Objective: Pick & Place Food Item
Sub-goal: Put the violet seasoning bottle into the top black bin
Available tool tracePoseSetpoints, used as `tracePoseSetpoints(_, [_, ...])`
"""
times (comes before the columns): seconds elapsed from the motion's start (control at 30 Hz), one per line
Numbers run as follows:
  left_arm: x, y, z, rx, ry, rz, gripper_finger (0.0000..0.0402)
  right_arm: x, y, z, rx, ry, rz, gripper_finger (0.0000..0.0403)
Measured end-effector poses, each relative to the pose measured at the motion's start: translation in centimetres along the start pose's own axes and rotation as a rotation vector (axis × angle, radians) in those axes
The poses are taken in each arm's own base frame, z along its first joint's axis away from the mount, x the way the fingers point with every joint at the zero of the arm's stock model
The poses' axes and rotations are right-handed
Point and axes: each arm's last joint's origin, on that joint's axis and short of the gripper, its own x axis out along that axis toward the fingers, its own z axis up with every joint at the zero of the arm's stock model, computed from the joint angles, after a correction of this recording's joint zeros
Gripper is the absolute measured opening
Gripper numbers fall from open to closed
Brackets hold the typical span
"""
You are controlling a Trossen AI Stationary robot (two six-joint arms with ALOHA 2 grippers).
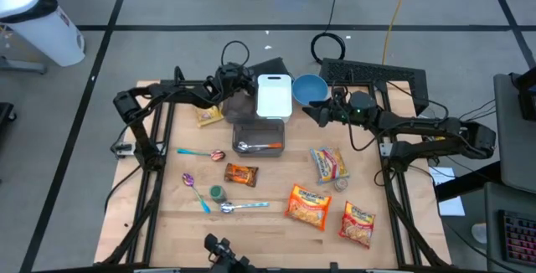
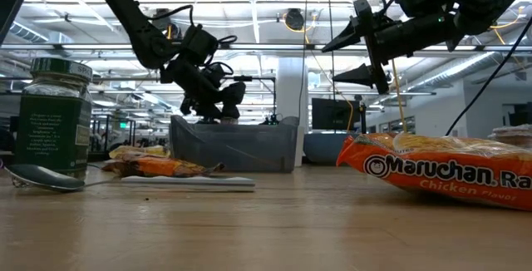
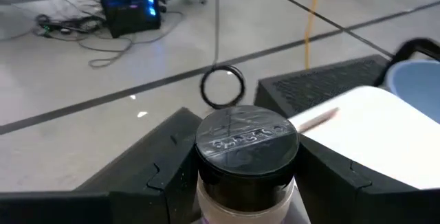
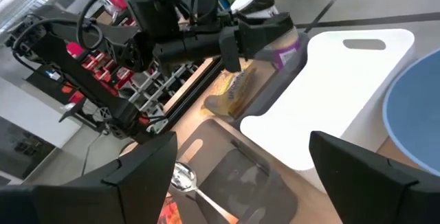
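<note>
A: Left wrist view puts the jar (image 3: 246,157) right between your left gripper (image 3: 240,176) fingers, clamped on its clear body under the round black lid.

B: Where over the table?

A: Raised at the back, beside the white cutting board (image 1: 274,95) and above the grey bin (image 1: 258,136).

B: And your right gripper (image 4: 251,176)?

A: Fingers spread wide, holding nothing, by the blue bowl (image 1: 309,89).

B: Counts?

A: Three spoons on the wood, one more in the bin; two orange ramen packs (image 1: 309,205).

Left end effector (image 1: 240,99) part open, right end effector (image 1: 315,114) spread
</note>
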Motion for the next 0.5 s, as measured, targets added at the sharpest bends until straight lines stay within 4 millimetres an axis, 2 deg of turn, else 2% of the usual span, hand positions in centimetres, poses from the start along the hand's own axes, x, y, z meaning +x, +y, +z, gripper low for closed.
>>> tracePoseSetpoints(0.17, [0.2,0.6,0.1,-0.003,-0.007,0.018,0.0209,0.0,0.0,0.0,-0.003,0.001,-0.001,0.0322])
tracePoseSetpoints(0.5, [1.3,0.5,-1.1,-0.060,0.003,-0.024,0.0209,0.0,0.0,0.0,0.000,0.005,-0.005,0.0322])
